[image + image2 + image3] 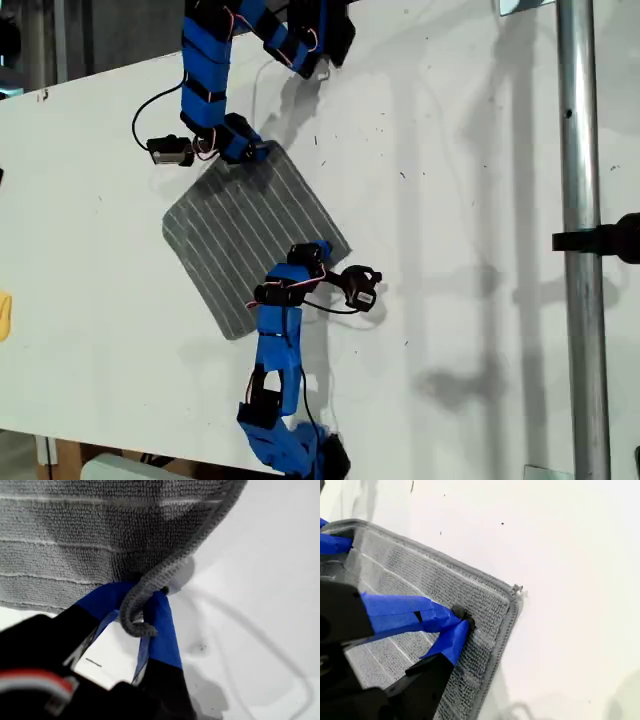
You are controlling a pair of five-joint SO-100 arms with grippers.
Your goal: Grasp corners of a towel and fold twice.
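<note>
The towel (pixel 240 240) lies flat on the white table (pixel 450 150), dark grey with thin white stripes. My first gripper (pixel 312 252) belongs to the arm at the top of the exterior view. It is at the towel's top corner in that view. In the first wrist view that gripper (pixel 142 625) is shut on the corner's hem (pixel 131 611), which curls up between the blue jaws. My second gripper (pixel 250 152), on the lower arm, is at the towel's right corner. Its blue tips (pixel 462 619) meet on the cloth (pixel 420 575) just inside that corner (pixel 512 597).
A vertical metal pole (pixel 578 200) with a black clamp (pixel 605 240) stands at the exterior view's right. A yellow object (pixel 5 315) shows at that view's left edge. Loose black cables (pixel 345 290) hang beside the lower arm.
</note>
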